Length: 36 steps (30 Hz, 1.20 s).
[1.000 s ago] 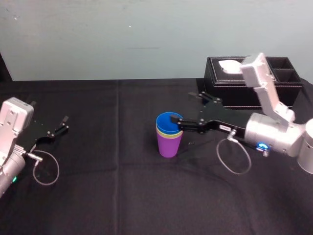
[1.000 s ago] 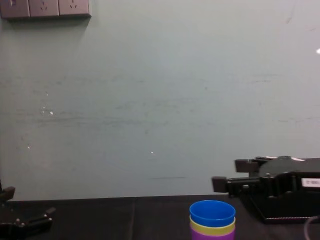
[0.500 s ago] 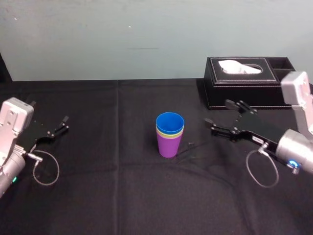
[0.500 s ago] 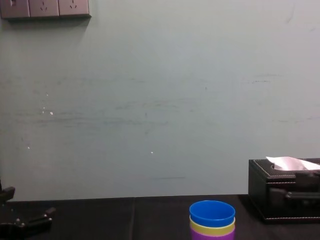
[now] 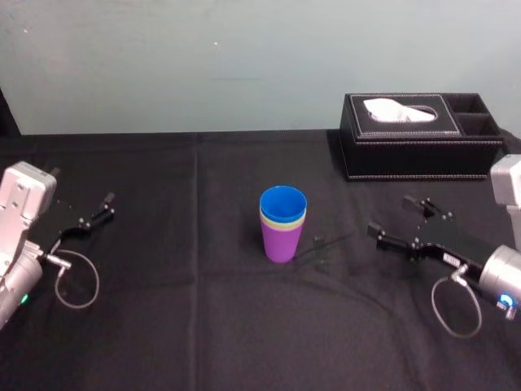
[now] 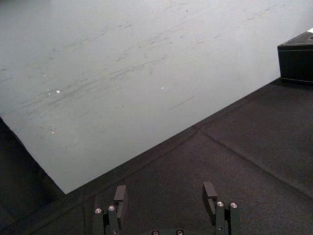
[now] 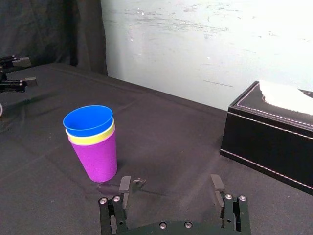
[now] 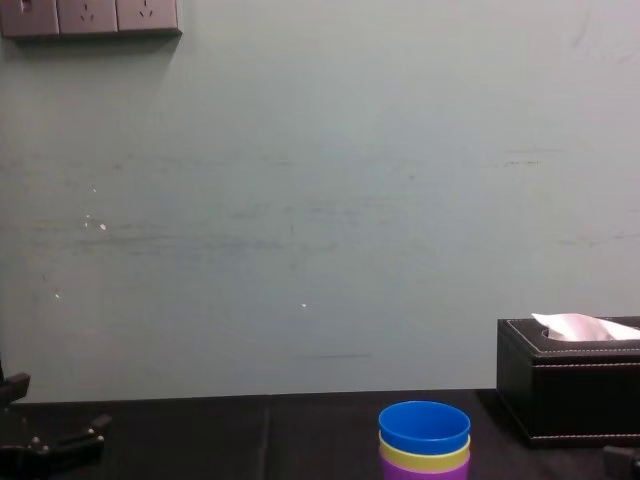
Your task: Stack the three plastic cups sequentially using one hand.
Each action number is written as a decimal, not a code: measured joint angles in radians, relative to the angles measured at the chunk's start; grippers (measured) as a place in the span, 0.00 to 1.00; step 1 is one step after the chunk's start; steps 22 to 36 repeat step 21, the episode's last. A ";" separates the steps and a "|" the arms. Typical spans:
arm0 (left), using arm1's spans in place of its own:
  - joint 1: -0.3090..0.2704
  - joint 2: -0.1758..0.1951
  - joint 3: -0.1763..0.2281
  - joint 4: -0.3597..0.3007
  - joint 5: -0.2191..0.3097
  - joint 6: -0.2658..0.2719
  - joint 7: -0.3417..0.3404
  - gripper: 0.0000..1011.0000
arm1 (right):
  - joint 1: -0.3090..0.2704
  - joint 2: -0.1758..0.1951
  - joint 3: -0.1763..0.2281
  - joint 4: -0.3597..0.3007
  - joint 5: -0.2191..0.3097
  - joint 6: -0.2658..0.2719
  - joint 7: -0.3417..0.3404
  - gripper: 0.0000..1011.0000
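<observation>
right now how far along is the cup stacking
Stacking looks done: the blue cup sits in the yellow-green cup, which sits in the purple cup. Nothing is in hand: the right gripper is open, apart from the stack; the left gripper sits open at the left. No loose cup is left.

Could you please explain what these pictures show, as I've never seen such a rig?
A two-armed robot works at a black table. Views: down from its head, forward from its chest, one from each wrist. Mid-table stand three nested cups: purple cup lowest, yellow-green cup inside it, blue cup on top. A black tissue box stands far right. The right hand is open to the stack's right, the left hand open at the left; both hold nothing.
</observation>
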 joint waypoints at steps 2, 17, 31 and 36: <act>0.000 0.000 0.000 0.000 0.000 0.000 0.000 1.00 | 0.000 0.000 0.000 -0.002 0.000 0.000 0.000 0.99; 0.000 0.000 0.000 0.000 0.000 0.000 0.000 1.00 | 0.001 0.003 -0.001 -0.010 0.000 0.003 -0.002 0.99; 0.000 0.000 0.000 0.000 0.000 0.000 0.000 1.00 | 0.001 0.003 -0.002 -0.011 -0.001 0.003 -0.003 0.99; 0.000 0.000 0.000 0.000 0.000 0.000 0.000 1.00 | 0.001 0.003 -0.002 -0.011 -0.001 0.003 -0.003 0.99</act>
